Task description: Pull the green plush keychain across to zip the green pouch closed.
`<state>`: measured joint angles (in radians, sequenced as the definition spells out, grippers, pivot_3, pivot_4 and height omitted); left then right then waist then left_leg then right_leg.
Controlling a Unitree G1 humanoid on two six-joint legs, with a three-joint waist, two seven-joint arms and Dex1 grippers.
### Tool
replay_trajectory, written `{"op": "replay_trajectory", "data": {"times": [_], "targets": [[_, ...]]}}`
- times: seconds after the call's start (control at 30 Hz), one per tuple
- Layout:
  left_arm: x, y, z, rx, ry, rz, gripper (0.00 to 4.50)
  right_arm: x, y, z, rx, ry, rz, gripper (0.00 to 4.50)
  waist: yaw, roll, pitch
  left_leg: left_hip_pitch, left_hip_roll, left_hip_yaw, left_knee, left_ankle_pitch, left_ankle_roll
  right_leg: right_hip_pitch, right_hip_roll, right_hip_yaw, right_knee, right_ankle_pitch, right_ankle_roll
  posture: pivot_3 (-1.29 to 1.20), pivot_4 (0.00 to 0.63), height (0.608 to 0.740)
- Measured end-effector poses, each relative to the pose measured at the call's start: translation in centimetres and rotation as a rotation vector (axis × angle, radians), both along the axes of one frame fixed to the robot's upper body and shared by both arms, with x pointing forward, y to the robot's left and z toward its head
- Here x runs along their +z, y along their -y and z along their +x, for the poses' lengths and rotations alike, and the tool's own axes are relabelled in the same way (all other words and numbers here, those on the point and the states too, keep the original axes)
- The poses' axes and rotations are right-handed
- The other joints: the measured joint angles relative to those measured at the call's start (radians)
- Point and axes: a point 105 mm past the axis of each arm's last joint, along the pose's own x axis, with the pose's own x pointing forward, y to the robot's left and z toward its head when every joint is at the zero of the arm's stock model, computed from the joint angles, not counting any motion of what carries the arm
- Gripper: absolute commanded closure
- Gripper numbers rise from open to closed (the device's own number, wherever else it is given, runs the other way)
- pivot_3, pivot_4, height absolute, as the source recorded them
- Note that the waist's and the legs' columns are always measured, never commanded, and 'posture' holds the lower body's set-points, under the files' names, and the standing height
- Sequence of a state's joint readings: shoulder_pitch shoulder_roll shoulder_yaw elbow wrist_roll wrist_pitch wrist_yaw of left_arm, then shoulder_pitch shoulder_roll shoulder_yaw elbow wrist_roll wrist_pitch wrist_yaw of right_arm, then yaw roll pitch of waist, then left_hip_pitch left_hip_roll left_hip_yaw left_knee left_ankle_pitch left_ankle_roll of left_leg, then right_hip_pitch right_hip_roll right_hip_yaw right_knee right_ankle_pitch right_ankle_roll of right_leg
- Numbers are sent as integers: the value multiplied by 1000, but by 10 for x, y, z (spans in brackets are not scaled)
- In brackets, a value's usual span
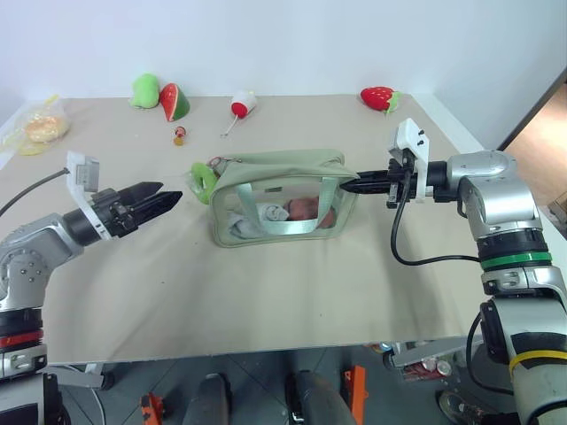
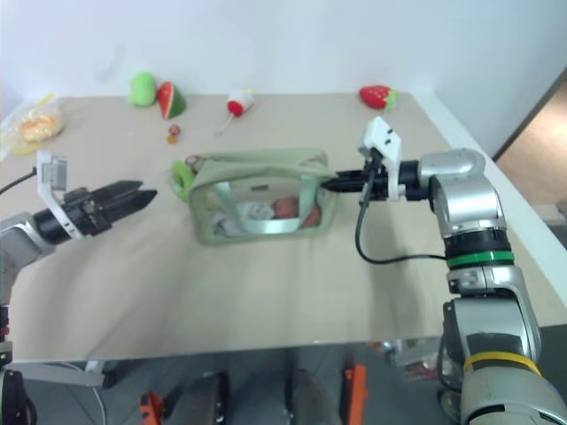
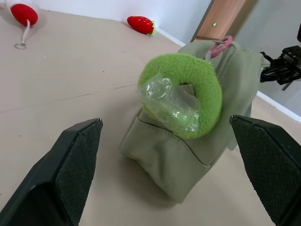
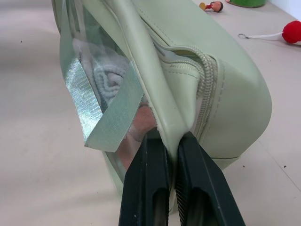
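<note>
Two pincers at green pouch (image 1: 279, 197) on tabletop (image 1: 292, 283)
R pincer (image 4: 171, 141) clamped on pouch's end fabric by zip; L pincer (image 1: 166, 198) wide open, holding nothing, near pouch's opposite end; green plush keychain (image 3: 188, 92) hangs there, just ahead of it.

- No text, label, brand, number or sign can be read on anything in these views.
</note>
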<state>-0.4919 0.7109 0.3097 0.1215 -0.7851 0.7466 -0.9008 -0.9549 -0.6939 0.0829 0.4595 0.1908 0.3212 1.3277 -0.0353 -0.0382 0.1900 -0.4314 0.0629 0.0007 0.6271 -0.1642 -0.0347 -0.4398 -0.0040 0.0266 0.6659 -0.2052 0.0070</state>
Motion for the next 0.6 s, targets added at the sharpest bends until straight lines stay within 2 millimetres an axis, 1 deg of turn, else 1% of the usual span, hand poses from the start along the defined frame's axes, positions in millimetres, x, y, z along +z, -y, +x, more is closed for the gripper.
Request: {"op": "replay_trajectory", "data": {"times": [0.13,0.23,0.4,0.43,0.47,0.5,0.6], "targets": [[-3,9,9,-15,-16,-13,0,-1,0,-1,1,-1,-1,4463,0,0,0,0,0,0,0,0,0,0,0,0,0,0,0,0,150,740],[-2,15,17,-18,-22,-36,0,-1,0,-3,3,-1,-3,4463,0,0,0,0,0,0,0,0,0,0,0,0,0,0,0,0,150,740],[-8,17,25,-6,-55,-47,0,-2,0,-4,1,-4,-1,4463,-1,0,0,0,0,0,-1,0,0,0,0,0,0,0,0,0,150,740],[-10,18,26,-4,-66,-55,399,-3,1,-5,-1,-5,-1,4500,0,0,0,0,0,0,0,0,0,0,0,0,0,0,0,0,150,740],[-11,20,27,-8,-72,-62,526,-3,1,-5,-1,-5,0,4500,0,0,0,0,0,0,0,0,0,0,0,0,0,0,1,0,150,740],[-12,21,28,-12,-75,-65,811,-3,1,-5,-2,-6,1,4500,0,0,0,0,0,0,0,0,0,0,0,0,0,0,1,0,150,740],[-13,25,29,-24,-82,-69,1858,-3,1,-5,-4,-8,3,4500,0,0,0,0,0,0,0,0,0,0,0,0,0,0,1,0,150,740]]}}
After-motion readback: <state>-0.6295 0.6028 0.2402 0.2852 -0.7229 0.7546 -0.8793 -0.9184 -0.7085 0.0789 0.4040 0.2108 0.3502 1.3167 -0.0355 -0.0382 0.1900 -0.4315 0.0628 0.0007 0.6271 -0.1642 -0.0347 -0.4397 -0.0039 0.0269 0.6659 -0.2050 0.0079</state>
